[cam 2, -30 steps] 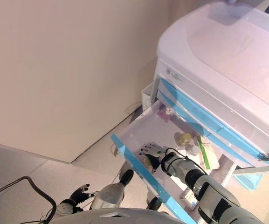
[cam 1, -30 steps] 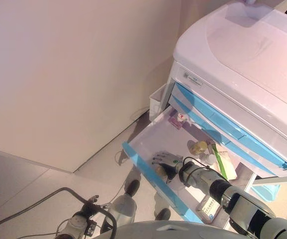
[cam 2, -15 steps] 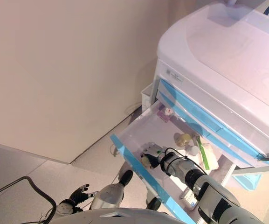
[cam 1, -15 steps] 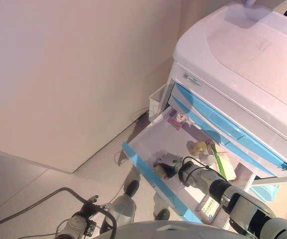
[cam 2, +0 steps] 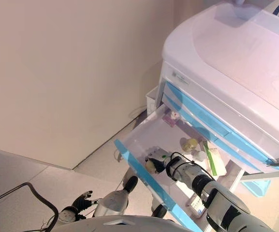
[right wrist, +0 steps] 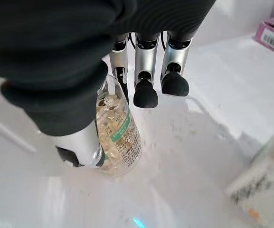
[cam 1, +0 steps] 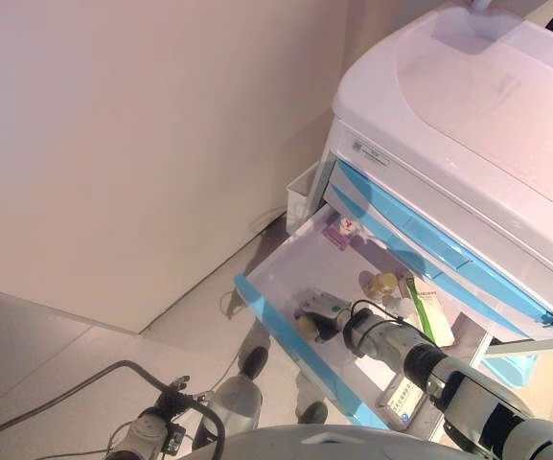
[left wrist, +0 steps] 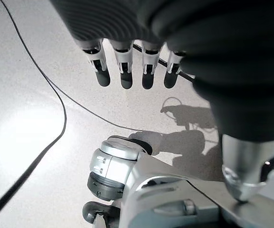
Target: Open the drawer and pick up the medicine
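The white cart's (cam 1: 468,115) blue-fronted drawer (cam 1: 286,337) stands pulled out. My right hand (cam 1: 326,310) reaches into its near left corner. The right wrist view shows a clear medicine bottle (right wrist: 118,141) of yellowish capsules with a green-printed label. It sits on the drawer floor, pinched between my thumb (right wrist: 80,147) and curled fingers (right wrist: 146,80). In the eye views the bottle (cam 2: 150,166) peeks out just below the hand. My left hand (cam 2: 81,200) hangs low over the floor with its fingers (left wrist: 122,71) straight, holding nothing.
Deeper in the drawer lie a purple box (cam 1: 338,233), a yellow-capped bottle (cam 1: 383,284), a green-and-white box (cam 1: 432,311) and a flat pack (cam 1: 401,401) near the front right. A small white bin (cam 1: 303,192) stands beside the cart by the wall.
My right hand's fingers, spread over the bottle a second ago, have curled in and closed on it. The left hand has not moved.
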{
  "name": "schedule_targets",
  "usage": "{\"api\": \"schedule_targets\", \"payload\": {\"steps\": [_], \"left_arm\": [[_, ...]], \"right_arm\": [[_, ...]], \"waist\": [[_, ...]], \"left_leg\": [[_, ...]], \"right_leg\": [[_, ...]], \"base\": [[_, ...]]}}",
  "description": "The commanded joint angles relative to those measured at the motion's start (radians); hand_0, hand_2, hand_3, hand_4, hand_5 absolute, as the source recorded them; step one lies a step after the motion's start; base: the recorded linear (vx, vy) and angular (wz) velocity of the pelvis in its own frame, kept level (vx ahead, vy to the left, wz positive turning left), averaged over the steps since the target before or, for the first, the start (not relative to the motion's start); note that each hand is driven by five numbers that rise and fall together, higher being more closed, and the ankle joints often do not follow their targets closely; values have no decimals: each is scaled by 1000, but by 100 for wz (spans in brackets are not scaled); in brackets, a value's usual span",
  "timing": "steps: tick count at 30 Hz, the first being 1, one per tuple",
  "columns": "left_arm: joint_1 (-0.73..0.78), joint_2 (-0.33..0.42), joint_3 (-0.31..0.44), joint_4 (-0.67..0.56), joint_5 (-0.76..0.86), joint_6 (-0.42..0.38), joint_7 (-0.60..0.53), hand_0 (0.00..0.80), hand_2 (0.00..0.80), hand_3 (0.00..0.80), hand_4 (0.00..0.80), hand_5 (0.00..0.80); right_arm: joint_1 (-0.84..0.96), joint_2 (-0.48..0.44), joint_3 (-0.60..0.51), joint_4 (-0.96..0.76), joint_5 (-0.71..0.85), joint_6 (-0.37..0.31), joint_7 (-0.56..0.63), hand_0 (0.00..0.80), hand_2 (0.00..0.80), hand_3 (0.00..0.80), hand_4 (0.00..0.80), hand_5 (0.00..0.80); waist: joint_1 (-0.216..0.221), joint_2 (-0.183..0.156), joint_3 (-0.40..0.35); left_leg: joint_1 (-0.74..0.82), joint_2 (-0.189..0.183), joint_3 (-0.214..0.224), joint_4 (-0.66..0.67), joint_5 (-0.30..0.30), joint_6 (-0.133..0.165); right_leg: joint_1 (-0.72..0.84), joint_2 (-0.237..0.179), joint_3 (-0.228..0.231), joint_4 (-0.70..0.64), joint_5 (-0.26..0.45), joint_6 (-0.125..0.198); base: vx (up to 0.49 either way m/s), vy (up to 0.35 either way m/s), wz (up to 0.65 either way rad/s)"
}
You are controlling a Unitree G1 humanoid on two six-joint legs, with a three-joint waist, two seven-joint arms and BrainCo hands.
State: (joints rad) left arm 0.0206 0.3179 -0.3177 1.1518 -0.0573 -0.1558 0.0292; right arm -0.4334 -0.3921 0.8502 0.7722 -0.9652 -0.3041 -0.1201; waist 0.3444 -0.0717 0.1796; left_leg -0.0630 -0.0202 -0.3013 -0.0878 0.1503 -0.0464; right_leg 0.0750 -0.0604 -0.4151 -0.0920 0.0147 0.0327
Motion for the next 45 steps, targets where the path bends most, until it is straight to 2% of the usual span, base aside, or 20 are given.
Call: {"api": "schedule_targets", "payload": {"steps": [1, 3, 4, 6, 8, 9, 11, 12, 13, 14, 15, 20, 24, 30, 33, 36, 39, 40, 45], "left_arm": [[10, 25, -13, 18, 16, 9, -16, 0, 0, 0, 0, 0], [12, 39, 2, 12, 8, 21, -23, 0, 0, 0, 0, 0], [19, 50, 14, 8, 1, 28, -26, 0, 0, 0, 0, 0], [25, 58, 32, 7, 1, 37, -30, 0, 0, 0, 0, 0], [30, 68, 46, 13, -1, 43, -35, 0, 0, 0, 0, 0], [35, 72, 52, 16, -3, 44, -38, 0, 0, 0, 0, 0], [41, 75, 65, 21, 4, 46, -45, 0, 0, 0, 0, 0], [47, 75, 66, 23, 3, 45, -44, 0, 0, 0, 0, 0], [46, 75, 66, 23, 3, 45, -44, 0, 0, 0, 0, 0], [59, 67, 67, 27, 0, 39, -40, 0, 0, 0, 0, 0], [65, 60, 70, 28, -1, 34, -37, 0, 0, 0, 0, 0], [76, 49, 73, 15, -10, 29, -40, 0, 0, 0, 0, 0], [79, 46, 70, 19, -12, 31, -47, 0, 0, 0, 0, 0], [92, 52, 62, 52, -6, 39, -51, 0, 0, 0, 0, 0], [92, 68, 50, 60, -14, 54, -51, 0, 0, 0, 0, 0], [90, 82, 41, 61, -23, 63, -54, 0, 0, 0, 0, 0], [83, 89, 32, 59, -32, 67, -54, 0, 0, 0, 0, 0], [79, 91, 30, 59, -32, 68, -54, 0, 0, 0, 0, 0], [68, 102, 19, 59, -43, 68, -55, 0, 0, 0, 0, 0]], "right_arm": [[-21, -137, 29, -263, 121, 7, 145, 800, 800, 800, 800, 800], [-25, -218, 13, -412, 195, 29, 268, 800, 800, 800, 800, 800], [-27, -285, -15, -524, 265, 39, 376, 800, 800, 800, 800, 800], [-30, -361, -64, -641, 382, 35, 515, 800, 800, 800, 800, 800], [-62, -453, -128, -786, 606, 42, 647, 800, 800, 800, 800, 800], [-96, -502, -181, -863, 768, 83, 718, 800, 800, 800, 800, 800], [-134, -558, -258, -926, 922, 89, 776, 800, 800, 800, 800, 800], [-159, -581, -298, -934, 997, 78, 782, 800, 800, 800, 800, 800], [-158, -581, -299, -934, 998, 78, 783, 800, 800, 800, 800, 800], [-232, -598, -370, -924, 1108, 62, 779, 800, 800, 800, 800, 800], [-271, -603, -417, -911, 1137, 52, 771, 800, 800, 800, 800, 800], [-385, -615, -526, -878, 1221, 84, 622, 800, 800, 800, 800, 800], [-441, -640, -568, -796, 1202, 96, 510, 800, 800, 800, 800, 800], [-568, -732, -500, -532, 1227, 131, 438, 800, 800, 800, 800, 800], [-681, -781, -389, -347, 1212, 130, 451, 800, 800, 800, 800, 800], [-823, -804, -233, -188, 1182, 145, 494, 800, 800, 800, 800, 800], [-936, -782, -100, -62, 1135, 206, 551, 800, 800, 800, 800, 800], [-972, -772, -62, -7, 1116, 205, 570, 800, 800, 800, 800, 800], [-1076, -719, 49, 174, 1004, 267, 673, 800, 800, 800, 800, 800]], "waist": [[-25, -30, -16], [-43, -37, -19], [-61, -44, -22], [-85, -53, -32], [-109, -62, -40], [-118, -65, -44], [-137, -69, -58], [-146, -70, -65], [-145, -70, -65], [-157, -70, -78], [-165, -69, -90], [-178, -61, -114], [-182, -59, -126], [-174, -73, -139], [-162, -83, -139], [-146, -91, -136], [-127, -95, -126], [-120, -96, -123], [-88, -102, -112]], "left_leg": [[16, -33, 32, 15, -67, 26], [22, -29, 47, 13, -68, 26], [27, -26, 61, 11, -70, 27], [27, -24, 74, 7, -64, 30], [37, -20, 92, 3, -65, 32], [46, -18, 105, 2, -72, 32], [49, -18, 117, 1, -70, 32], [53, -17, 124, 1, -74, 33], [54, -17, 125, 1, -74, 33], [67, -15, 142, 1, -83, 35], [70, -16, 149, 1, -85, 36], [94, -19, 174, 1, -100, 42], [106, -21, 183, 1, -106, 45], [109, -25, 182, 1, -108, 47], [107, -28, 174, 1, -106, 45], [105, -32, 163, 1, -103, 43], [106, -35, 149, 1, -100, 43], [107, -37, 143, 1, -100, 43], [104, -41, 118, 1, -97, 45]], "right_leg": [[-1, -18, 25, 89, -29, 20], [0, -16, 38, 85, -22, 22], [-1, -15, 52, 83, -19, 24], [-6, -14, 65, 77, -10, 27], [-4, -12, 89, 74, -5, 27], [-1, -10, 105, 73, -5, 27], [-5, -11, 119, 71, 2, 31], [-5, -11, 128, 72, 4, 33], [-5, -11, 129, 72, 4, 33], [0, -12, 147, 71, 5, 36], [-1, -15, 156, 69, 11, 39], [10, -19, 179, 66, 16, 43], [16, -24, 183, 70, 15, 46], [18, -25, 176, 71, 17, 48], [18, -25, 169, 72, 17, 47], [20, -27, 157, 72, 18, 47], [26, -30, 142, 72, 16, 44], [29, -31, 136, 71, 16, 44], [35, -32, 115, 72, 10, 42]], "base": [[-6, -1, -8], [-6, 6, -16], [-17, 25, -29], [-13, 28, -35], [10, 25, -29], [13, 40, -30], [19, 46, -34], [19, 29, -37], [41, 63, -35], [48, 85, -32], [60, 107, -29], [53, 81, -22], [38, 51, 0], [31, 14, 4], [0, 0, 0], [0, 0, 0], [28, 16, 11], [29, 13, 18], [20, -3, 22]]}}
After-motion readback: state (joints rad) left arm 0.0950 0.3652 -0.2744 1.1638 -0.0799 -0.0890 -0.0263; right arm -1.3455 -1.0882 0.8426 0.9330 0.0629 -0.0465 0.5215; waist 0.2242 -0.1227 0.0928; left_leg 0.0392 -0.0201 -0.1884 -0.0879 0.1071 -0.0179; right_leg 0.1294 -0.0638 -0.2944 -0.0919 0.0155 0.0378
